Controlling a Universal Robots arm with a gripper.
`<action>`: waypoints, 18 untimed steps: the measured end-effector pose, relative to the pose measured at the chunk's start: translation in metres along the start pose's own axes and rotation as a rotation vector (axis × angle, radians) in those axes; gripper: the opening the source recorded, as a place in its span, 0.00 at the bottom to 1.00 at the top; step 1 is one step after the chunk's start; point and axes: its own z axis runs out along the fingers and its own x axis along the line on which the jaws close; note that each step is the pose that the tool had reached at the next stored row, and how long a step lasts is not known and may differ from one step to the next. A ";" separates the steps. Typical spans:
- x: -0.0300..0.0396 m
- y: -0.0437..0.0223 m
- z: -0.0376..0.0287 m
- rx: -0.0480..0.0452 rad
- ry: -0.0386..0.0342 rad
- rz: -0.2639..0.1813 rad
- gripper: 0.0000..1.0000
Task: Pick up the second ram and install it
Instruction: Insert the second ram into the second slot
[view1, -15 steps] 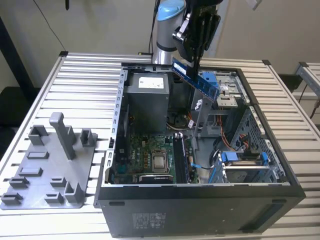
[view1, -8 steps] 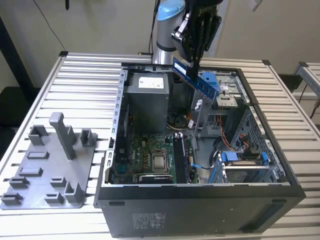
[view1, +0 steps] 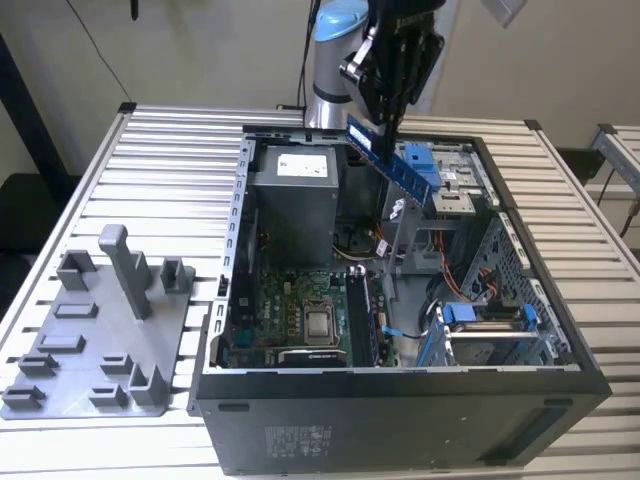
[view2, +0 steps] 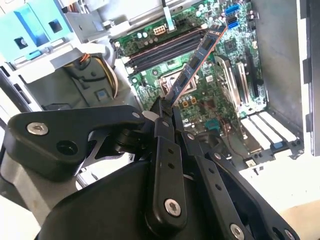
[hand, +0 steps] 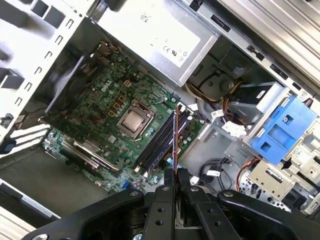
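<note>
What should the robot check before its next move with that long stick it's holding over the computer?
1. Grip on the second ram: ok, the gripper is shut on it near its middle.
2. Ram kept off the computer case: ok, it hangs in the air above the open case.
3. Ram held level: not ok, it is tilted in the exterior view.
4. Ram seated in the memory slots: not ok, it is not in yet.
5. A free slot for it: ok, one can be seen in the second wrist view.
</note>
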 end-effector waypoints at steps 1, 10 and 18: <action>0.0001 0.0000 0.0003 -0.0004 0.0016 0.011 0.14; 0.0003 0.0004 0.0042 -0.0177 0.0325 0.081 0.14; 0.0004 0.0004 0.0049 -0.0360 0.0631 0.115 0.14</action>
